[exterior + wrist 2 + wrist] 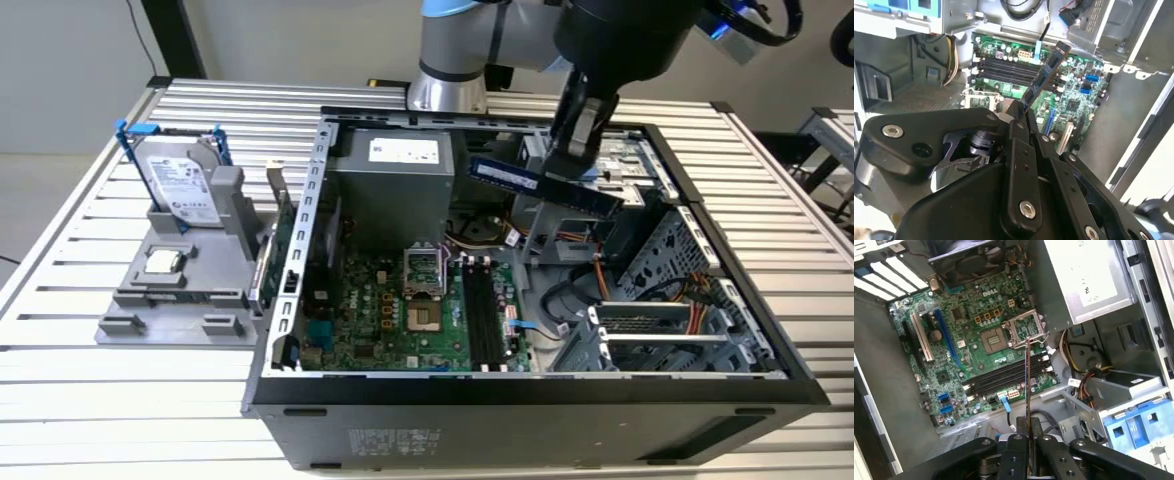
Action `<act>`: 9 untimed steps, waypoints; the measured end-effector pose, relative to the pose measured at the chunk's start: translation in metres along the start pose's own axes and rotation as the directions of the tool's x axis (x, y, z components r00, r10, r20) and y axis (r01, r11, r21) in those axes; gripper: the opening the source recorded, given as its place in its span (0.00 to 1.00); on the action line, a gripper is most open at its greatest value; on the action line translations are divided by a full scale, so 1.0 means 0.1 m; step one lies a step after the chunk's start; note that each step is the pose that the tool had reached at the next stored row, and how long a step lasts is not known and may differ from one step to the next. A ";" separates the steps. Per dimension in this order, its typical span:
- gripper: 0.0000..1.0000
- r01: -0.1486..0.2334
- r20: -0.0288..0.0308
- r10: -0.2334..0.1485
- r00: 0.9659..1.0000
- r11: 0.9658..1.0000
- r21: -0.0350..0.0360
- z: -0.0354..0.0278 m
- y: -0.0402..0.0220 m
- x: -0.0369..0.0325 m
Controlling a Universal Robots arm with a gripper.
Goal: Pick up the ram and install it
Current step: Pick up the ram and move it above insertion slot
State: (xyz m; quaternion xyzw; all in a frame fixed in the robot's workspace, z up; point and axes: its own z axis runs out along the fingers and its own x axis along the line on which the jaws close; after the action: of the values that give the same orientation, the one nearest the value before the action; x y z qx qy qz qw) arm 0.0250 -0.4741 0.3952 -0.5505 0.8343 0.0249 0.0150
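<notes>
My gripper hangs above the open computer case, shut on the ram, a dark stick with a blue label held tilted over the case's back right part. In the second wrist view the ram juts out from between the black fingers over the green motherboard. The first wrist view sees it edge-on as a thin bar, lying across the black memory slots. Those slots lie lower and nearer the case front in the exterior view; the ram is well above them.
The grey power supply fills the case's back left part. A metal drive cage and cables crowd the exterior view's right. Outside the case, a grey stand carries a silver hard drive and a small processor chip.
</notes>
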 end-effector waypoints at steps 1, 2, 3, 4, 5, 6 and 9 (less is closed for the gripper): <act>0.00 -0.018 0.000 0.018 1.000 1.000 0.001 0.000 0.000 0.000; 0.00 -0.036 0.001 0.036 0.999 0.999 0.002 0.000 0.000 0.000; 0.00 -0.055 0.002 0.055 0.998 0.998 0.003 0.000 0.000 0.000; 0.00 -0.072 0.002 0.072 0.997 0.997 0.004 0.000 0.000 0.000; 0.00 -0.091 0.003 0.091 0.996 0.996 0.005 0.000 0.000 0.000; 0.00 -0.108 0.003 0.108 0.994 0.994 0.006 0.000 0.000 0.000; 0.00 -0.162 0.005 0.162 0.987 0.987 0.008 0.000 0.000 0.000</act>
State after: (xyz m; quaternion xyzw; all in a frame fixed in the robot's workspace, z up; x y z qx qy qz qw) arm 0.0250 -0.4741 0.3952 -0.4810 0.8763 0.0235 0.0170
